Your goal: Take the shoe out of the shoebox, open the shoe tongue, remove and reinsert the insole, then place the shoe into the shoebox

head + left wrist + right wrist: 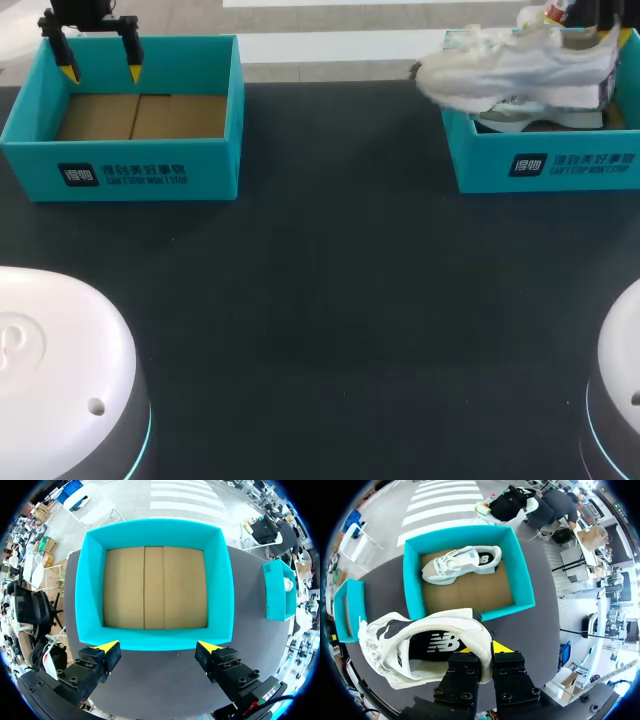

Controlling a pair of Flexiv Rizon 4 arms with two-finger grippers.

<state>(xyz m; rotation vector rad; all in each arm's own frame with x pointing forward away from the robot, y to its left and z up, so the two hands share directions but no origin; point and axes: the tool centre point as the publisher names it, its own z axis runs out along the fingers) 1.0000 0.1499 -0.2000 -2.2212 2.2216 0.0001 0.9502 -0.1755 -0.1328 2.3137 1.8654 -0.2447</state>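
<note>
A white shoe with a dark logo hangs above the right teal shoebox, its toe past the box's left wall. My right gripper is shut on its heel collar; in the right wrist view the shoe lies sideways against the gripper, which pinches the heel. A second white shoe lies on the cardboard floor of that shoebox. My left gripper hovers open over the back of the left teal box, nothing between its fingers.
The left box holds nothing but its cardboard floor. Dark tabletop stretches between the two boxes. White robot bases stand at both near corners.
</note>
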